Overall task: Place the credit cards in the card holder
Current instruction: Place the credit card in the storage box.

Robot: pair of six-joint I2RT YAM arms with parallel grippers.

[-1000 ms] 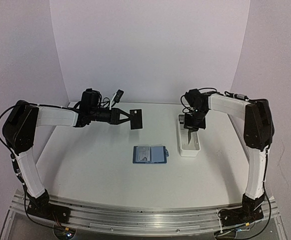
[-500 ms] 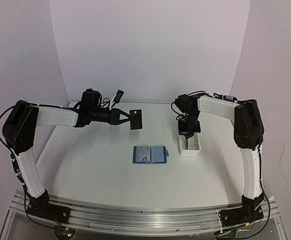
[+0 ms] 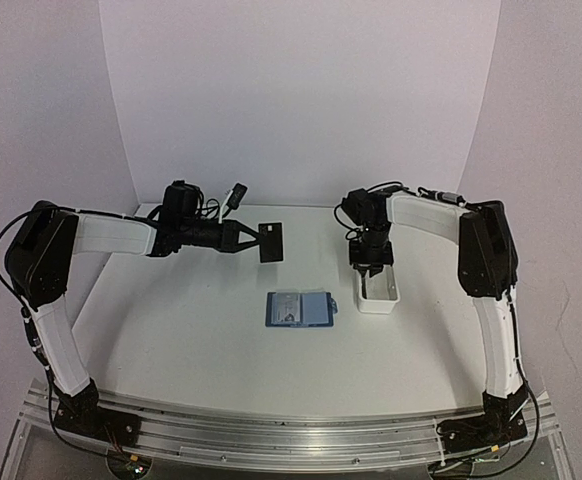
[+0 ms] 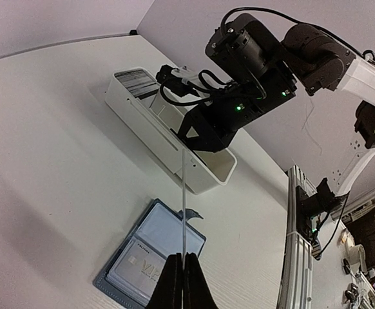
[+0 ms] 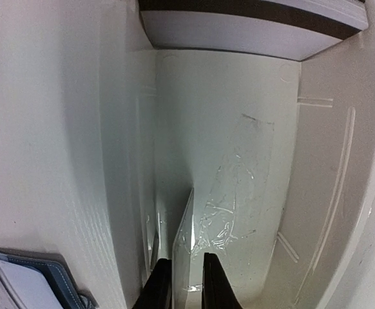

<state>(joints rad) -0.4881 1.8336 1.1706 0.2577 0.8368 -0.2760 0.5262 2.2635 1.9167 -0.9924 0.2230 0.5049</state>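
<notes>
Lettering appears in one place only: the pale card [image 4: 131, 271] lying in the open card holder [image 3: 299, 309] carries large letters beginning "VI", the rest cut off by the left gripper [image 4: 182, 275]. A smaller line above them is too small to read. The stack of cards [image 4: 136, 80] at the far end of the white tray [image 3: 376, 298] shows dark stripes but no readable text.

Left arm: upper link raised, forearm roughly level and reaching toward the table's [image 3: 191, 330] centre. Its jaws are pressed together on one edge of the dark card [image 3: 271, 241]. The card is held clear of the table, beyond the card holder; from the wrist it appears edge-on as a thin line.

Right arm: elbow high at the right, forearm running back toward the centre, wrist turned down so that the right gripper [image 5: 187, 283] sits inside the tray. Its fingers [image 5: 159, 283] stand slightly apart with a thin pale sheet [image 5: 186, 222] on edge between them. Whether they press on the sheet cannot be told.

Card holder: flat on the table, opened, just left of the tray's near end.
</notes>
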